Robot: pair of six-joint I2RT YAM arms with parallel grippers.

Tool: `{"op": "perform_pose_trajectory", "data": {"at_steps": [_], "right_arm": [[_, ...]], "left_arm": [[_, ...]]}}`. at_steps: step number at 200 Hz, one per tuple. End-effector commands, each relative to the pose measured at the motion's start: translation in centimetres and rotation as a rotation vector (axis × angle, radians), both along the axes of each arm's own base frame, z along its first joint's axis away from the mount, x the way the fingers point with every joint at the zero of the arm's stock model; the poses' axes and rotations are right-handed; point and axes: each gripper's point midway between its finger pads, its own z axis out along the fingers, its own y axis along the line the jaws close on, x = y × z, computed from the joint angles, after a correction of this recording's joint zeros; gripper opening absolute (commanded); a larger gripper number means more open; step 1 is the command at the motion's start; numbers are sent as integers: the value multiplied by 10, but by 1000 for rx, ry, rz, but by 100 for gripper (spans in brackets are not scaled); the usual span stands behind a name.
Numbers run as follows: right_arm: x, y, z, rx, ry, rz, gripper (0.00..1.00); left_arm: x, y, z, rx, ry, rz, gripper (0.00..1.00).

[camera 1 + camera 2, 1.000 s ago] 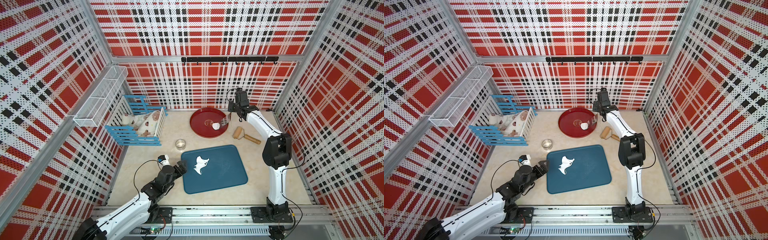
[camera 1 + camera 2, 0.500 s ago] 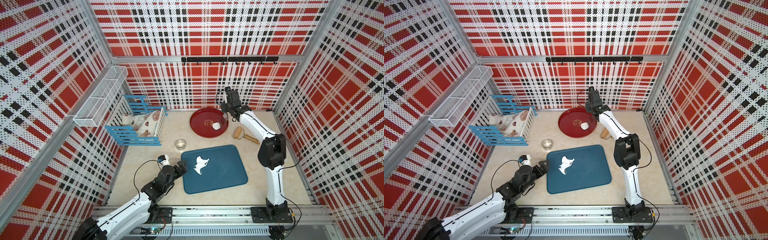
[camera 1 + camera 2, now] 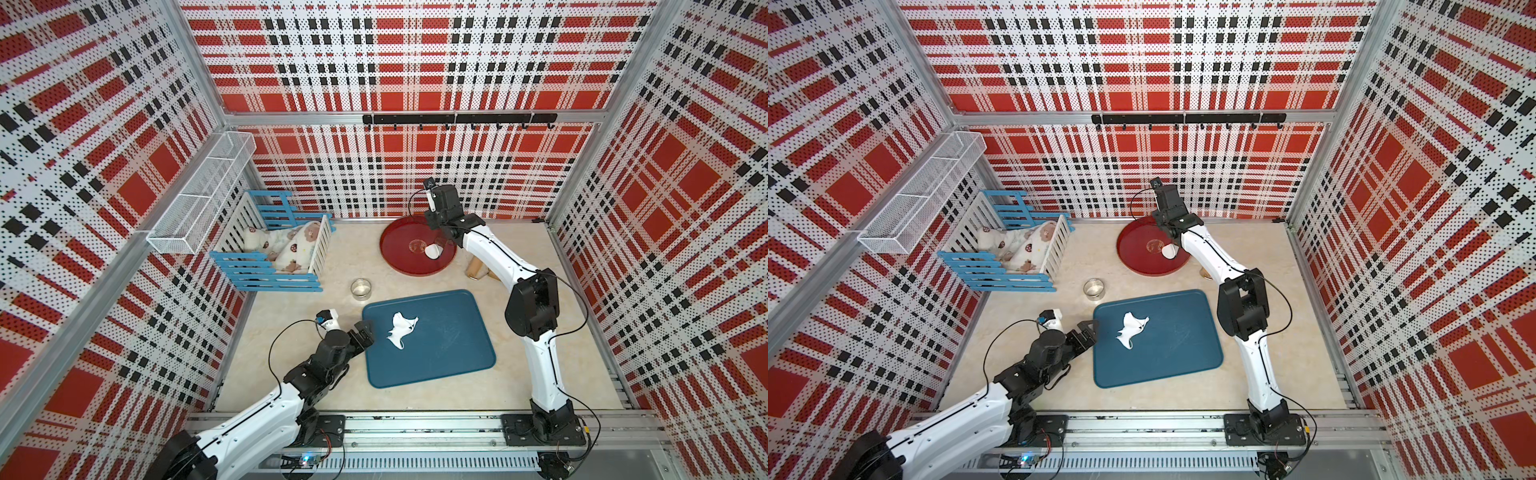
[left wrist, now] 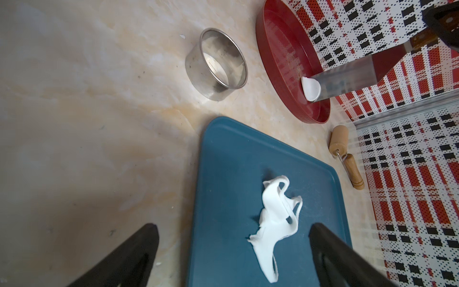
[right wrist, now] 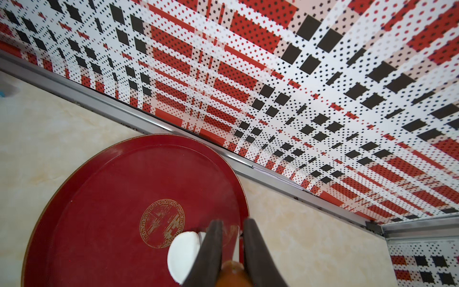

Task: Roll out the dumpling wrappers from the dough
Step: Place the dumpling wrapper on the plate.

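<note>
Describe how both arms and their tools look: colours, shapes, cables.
The left arm and right arm share glossy white links, bulky black joints and thin black cables looping alongside. The left tool and right tool are black, each with two tapering fingers.

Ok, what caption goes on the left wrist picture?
Open left gripper near torn dough on the blue tray.

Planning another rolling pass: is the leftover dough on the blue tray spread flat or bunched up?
Bunched up. The dough lies on the blue tray as a crumpled strip, with folds and loops raised off it.
</note>
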Motion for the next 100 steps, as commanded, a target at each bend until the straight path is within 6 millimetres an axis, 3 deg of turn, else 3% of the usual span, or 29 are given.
{"op": "perform_pose_trajectory", "data": {"at_steps": [1, 61, 100], "right_arm": [[7, 1, 6, -87, -53, -12, 0], [6, 8, 10, -163, -89, -7, 0], [2, 4, 31, -135, -125, -36, 0]], "left_arm": [[1, -1, 1, -3, -11, -8, 99], [0, 1, 0, -3, -9, -5, 99], [1, 1, 2, -9, -15, -4, 99]]}}
